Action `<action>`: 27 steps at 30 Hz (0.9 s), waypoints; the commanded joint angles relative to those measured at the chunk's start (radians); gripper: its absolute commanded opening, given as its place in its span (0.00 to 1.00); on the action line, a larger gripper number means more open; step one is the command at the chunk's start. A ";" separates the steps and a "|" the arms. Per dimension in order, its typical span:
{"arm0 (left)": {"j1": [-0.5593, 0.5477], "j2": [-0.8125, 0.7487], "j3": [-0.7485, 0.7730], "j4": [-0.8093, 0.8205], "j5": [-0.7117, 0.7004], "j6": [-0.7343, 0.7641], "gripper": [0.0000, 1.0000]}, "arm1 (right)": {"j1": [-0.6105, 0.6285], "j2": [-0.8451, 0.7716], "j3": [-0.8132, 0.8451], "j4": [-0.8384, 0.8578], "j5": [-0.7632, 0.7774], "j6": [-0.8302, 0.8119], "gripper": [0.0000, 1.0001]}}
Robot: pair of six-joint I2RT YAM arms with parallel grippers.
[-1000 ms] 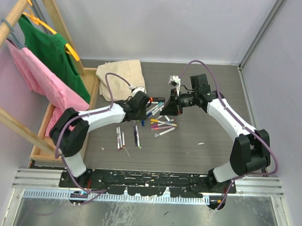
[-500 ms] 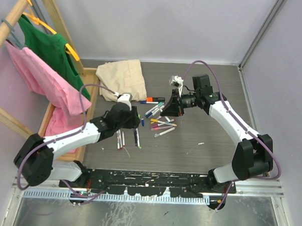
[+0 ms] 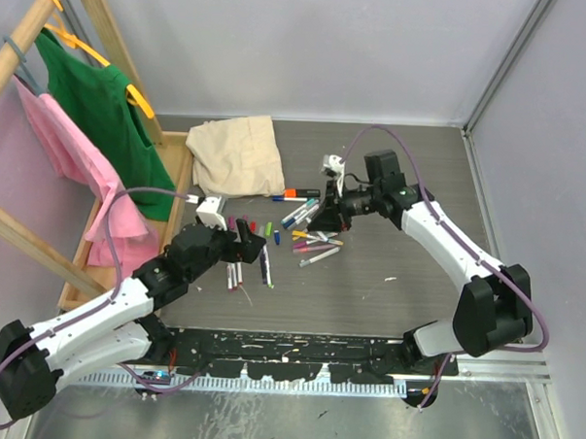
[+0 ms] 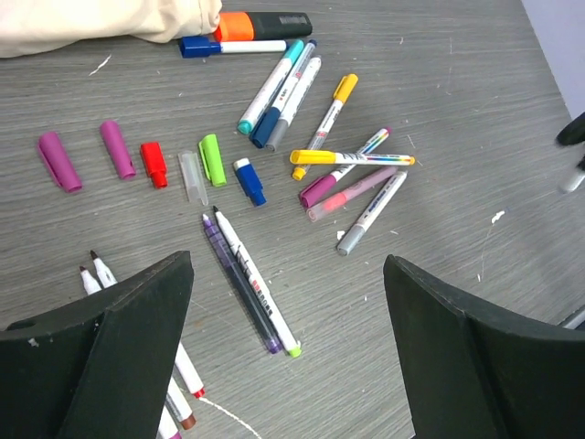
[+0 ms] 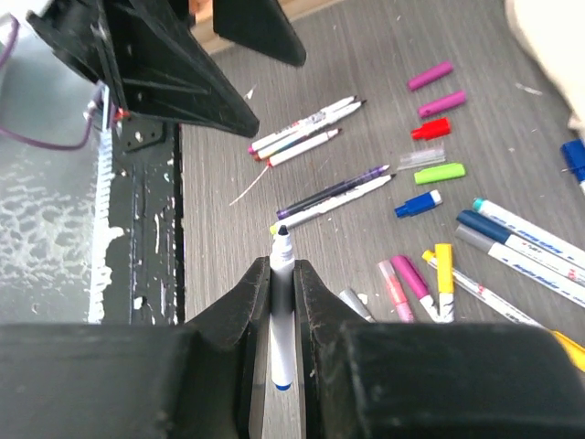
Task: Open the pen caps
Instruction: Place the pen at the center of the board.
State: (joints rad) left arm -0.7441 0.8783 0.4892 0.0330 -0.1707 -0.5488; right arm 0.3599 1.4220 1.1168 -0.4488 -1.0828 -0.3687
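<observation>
Left wrist: colourful pen caps (image 4: 154,165)

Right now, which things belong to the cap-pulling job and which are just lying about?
Job: loose caps, capped pens, uncapped pen in the right gripper.
Lying about: beige cloth, orange-capped black marker, hanging clothes.

Robot lab test cell. Bare grey partition walls (image 3: 310,55) box in a grey table (image 3: 412,176). Robot arms (image 3: 446,234) are bolted to a metal rail (image 3: 501,360) at its near edge, cables (image 3: 399,135) exposed. Shirts (image 3: 108,109) on a wooden rack (image 3: 24,35), pen caps (image 4: 117,148) scattered on the table.
</observation>
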 commanded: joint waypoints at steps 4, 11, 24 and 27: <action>0.000 -0.114 -0.072 0.036 -0.025 0.004 0.87 | 0.190 -0.069 -0.105 -0.009 0.245 0.003 0.01; 0.001 -0.178 -0.115 0.012 -0.047 -0.016 0.87 | 0.299 -0.054 -0.228 0.228 0.510 0.220 0.02; 0.000 -0.309 -0.171 -0.023 -0.107 -0.030 0.93 | 0.410 0.191 -0.180 0.361 0.742 0.685 0.08; 0.000 -0.336 -0.179 -0.036 -0.116 -0.032 0.93 | 0.412 0.253 -0.151 0.347 0.756 0.760 0.10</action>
State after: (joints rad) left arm -0.7441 0.5800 0.3149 -0.0116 -0.2508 -0.5709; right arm 0.7712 1.6306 0.8993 -0.1398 -0.3897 0.2348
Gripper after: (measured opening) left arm 0.929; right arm 0.190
